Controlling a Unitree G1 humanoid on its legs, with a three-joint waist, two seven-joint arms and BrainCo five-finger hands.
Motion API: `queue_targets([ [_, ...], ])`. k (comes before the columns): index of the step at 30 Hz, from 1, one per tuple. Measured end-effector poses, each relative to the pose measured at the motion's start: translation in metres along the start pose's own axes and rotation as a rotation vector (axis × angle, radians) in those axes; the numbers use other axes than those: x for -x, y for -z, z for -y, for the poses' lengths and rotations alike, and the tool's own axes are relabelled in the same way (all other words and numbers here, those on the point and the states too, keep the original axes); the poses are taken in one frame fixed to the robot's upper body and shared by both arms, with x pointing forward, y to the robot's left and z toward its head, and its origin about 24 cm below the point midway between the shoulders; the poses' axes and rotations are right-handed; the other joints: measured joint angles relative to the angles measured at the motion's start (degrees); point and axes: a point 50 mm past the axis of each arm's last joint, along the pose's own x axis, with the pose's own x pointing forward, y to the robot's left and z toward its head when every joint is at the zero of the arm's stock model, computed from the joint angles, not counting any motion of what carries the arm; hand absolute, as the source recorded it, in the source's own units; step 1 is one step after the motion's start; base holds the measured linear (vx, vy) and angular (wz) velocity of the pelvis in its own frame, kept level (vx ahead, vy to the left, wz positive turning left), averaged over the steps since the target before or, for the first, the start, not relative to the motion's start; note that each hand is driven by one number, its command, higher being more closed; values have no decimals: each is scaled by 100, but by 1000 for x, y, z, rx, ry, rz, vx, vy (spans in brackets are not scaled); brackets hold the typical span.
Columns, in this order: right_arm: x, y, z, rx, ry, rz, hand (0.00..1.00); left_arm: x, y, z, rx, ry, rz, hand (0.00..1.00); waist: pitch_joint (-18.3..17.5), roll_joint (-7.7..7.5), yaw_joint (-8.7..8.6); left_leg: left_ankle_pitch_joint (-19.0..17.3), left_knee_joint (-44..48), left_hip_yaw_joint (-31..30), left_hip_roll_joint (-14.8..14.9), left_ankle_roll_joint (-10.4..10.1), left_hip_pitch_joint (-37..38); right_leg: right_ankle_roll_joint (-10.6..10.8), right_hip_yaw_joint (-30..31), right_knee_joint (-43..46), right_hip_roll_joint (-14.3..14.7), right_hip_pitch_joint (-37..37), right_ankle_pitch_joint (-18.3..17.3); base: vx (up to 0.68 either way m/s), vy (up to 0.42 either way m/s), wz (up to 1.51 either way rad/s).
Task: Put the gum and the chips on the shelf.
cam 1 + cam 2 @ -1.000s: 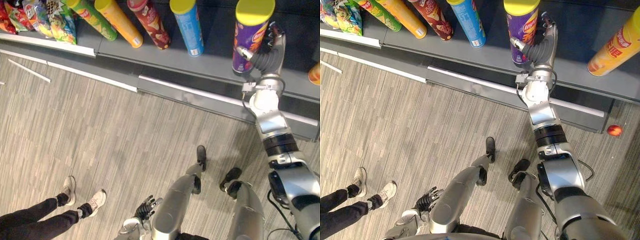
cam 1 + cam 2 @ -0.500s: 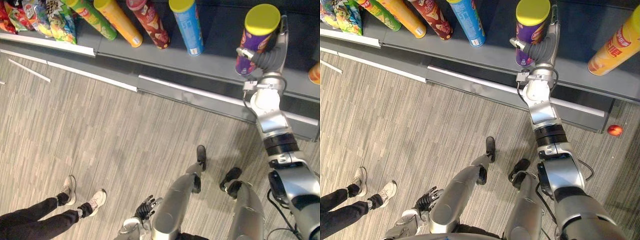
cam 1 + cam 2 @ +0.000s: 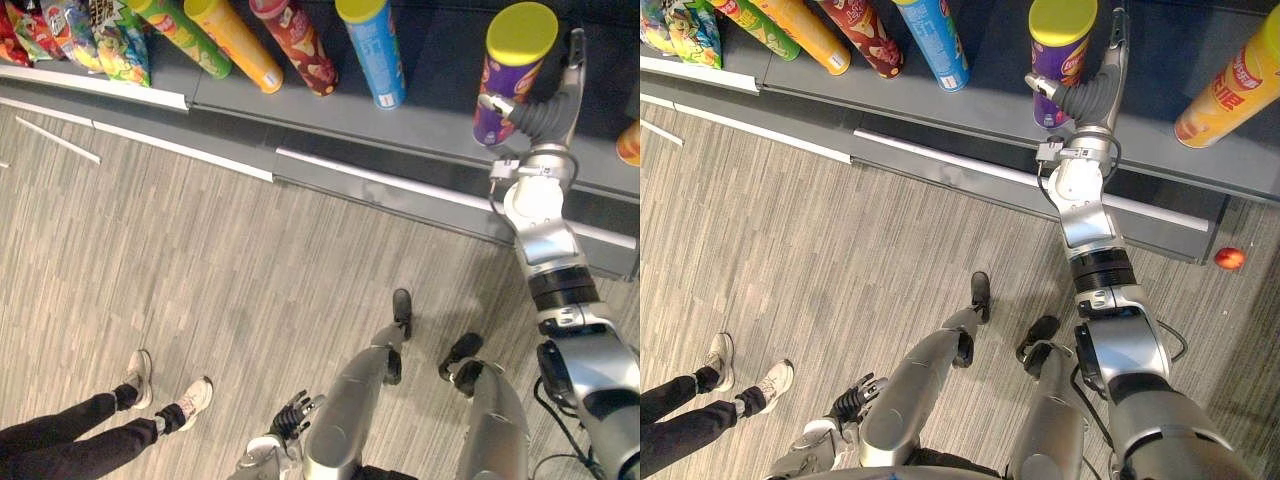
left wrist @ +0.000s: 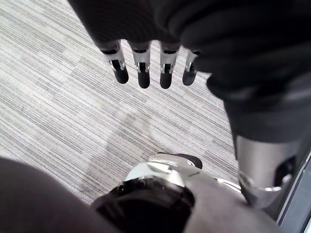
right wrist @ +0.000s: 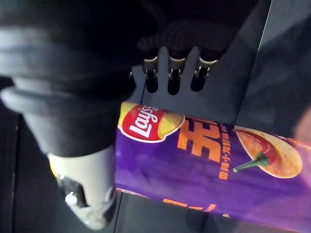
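A purple chips can (image 3: 515, 75) with a yellow lid stands upright on the dark grey shelf (image 3: 440, 60). My right hand (image 3: 558, 98) is open right beside it. Its fingers (image 5: 172, 73) point straight along the right side of the can (image 5: 209, 165), and the thumb sits by the can's near side. My left hand (image 3: 290, 415) hangs low by my side with relaxed, straight fingers (image 4: 143, 73) over the floor and holds nothing.
More chips cans stand on the shelf: yellow (image 3: 235, 40), red (image 3: 295, 40), blue (image 3: 372, 45) and an orange one (image 3: 1230, 90) at the right. Snack bags (image 3: 110, 40) fill the far left. A person's legs (image 3: 150, 400) stand at the lower left. A small red ball (image 3: 1229, 259) lies on the floor.
My right hand has opened and let go of the purple can. The can stands upright on the shelf now.
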Motion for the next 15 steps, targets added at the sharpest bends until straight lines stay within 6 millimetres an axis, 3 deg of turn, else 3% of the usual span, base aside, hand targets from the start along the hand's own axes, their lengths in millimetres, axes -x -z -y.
queue_targets([
  [6,6,4,-3,-8,-14,-13,0,0,0,0,1,-1,0,0,0,0,-14,-112,180,5,85,-6,52,-2,15,-73,89,153,3,-1,-31,-6],
  [7,19,11,-13,-29,-63,-45,0,0,0,-2,3,-10,0,0,0,-2,-47,-156,162,25,139,-49,283,4,34,-206,168,403,15,11,-50,-17],
  [12,39,12,-27,-59,-148,-59,0,1,2,-4,11,-22,-15,0,5,-10,-177,-183,108,85,205,-77,432,22,76,-380,279,564,90,26,-17,-12],
  [15,68,17,-36,-95,-214,-93,0,3,6,-8,27,-38,-27,0,26,-39,-337,-197,-56,147,258,-84,791,60,89,-692,404,952,196,67,3,-16],
])
